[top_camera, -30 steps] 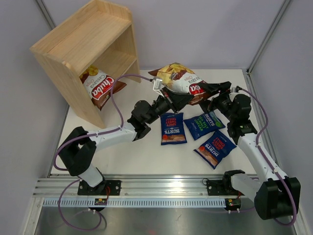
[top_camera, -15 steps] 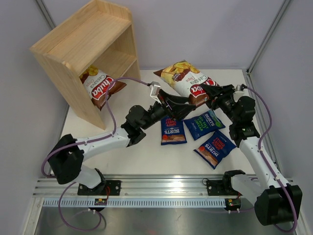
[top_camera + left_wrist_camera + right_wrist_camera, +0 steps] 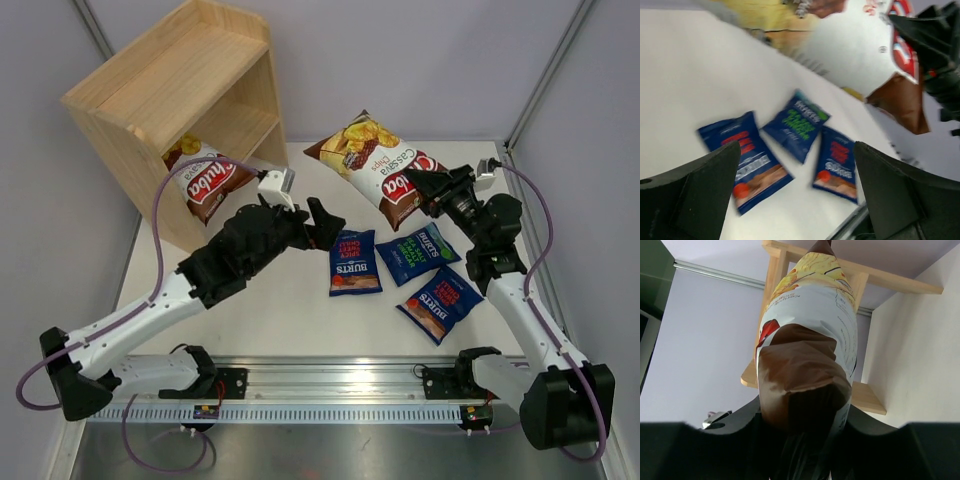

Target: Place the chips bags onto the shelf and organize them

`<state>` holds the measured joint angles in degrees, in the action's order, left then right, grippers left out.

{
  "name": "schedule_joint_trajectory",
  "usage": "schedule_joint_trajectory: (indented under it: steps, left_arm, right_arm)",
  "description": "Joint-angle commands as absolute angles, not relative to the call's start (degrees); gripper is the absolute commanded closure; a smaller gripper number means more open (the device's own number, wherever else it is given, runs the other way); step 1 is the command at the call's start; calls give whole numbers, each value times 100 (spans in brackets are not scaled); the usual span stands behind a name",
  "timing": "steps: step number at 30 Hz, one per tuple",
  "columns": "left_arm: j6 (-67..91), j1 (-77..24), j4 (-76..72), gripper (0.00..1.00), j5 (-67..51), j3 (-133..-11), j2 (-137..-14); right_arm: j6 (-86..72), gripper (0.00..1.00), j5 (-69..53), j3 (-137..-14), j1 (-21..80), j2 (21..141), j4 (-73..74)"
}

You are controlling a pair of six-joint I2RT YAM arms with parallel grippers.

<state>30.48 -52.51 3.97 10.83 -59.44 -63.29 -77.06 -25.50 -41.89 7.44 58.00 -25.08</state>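
Brown-white Chuba bag point(image 3: 372, 160) clamped in right tool point(image 3: 421, 187), three Burts bags point(image 3: 418, 254)

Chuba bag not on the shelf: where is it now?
Top view, right of centre: that Chuba bag is clamped in the right gripper, right of the shelf, beyond the Burts bags.

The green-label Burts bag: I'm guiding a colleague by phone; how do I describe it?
From the wooden shelf at far left, look right to three small blue bags lying flat on the table. The green-label Burts bag is the middle one; the left blue bag and right blue bag carry red print.
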Motion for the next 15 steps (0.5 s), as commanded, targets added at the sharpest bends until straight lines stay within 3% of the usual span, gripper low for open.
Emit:
schedule_joint_trajectory:
  steps: [1, 9, 15]
  left_arm:
    - [2813, -5247, 3073, 1, 2635, -6738, -5907]
    - [2795, -5115, 6000, 1, 4199, -8033, -5740]
    - [2340, -4527, 6460, 1, 4087, -8306, -5528]
  right_arm:
    - [-7541, 73, -2891, -4578, 747, 6168, -3454]
    - [-7436, 72, -2848, -5431, 1045, 7162, -3647]
    - [-7269, 73, -2470, -6195, 1687, 8207, -3866]
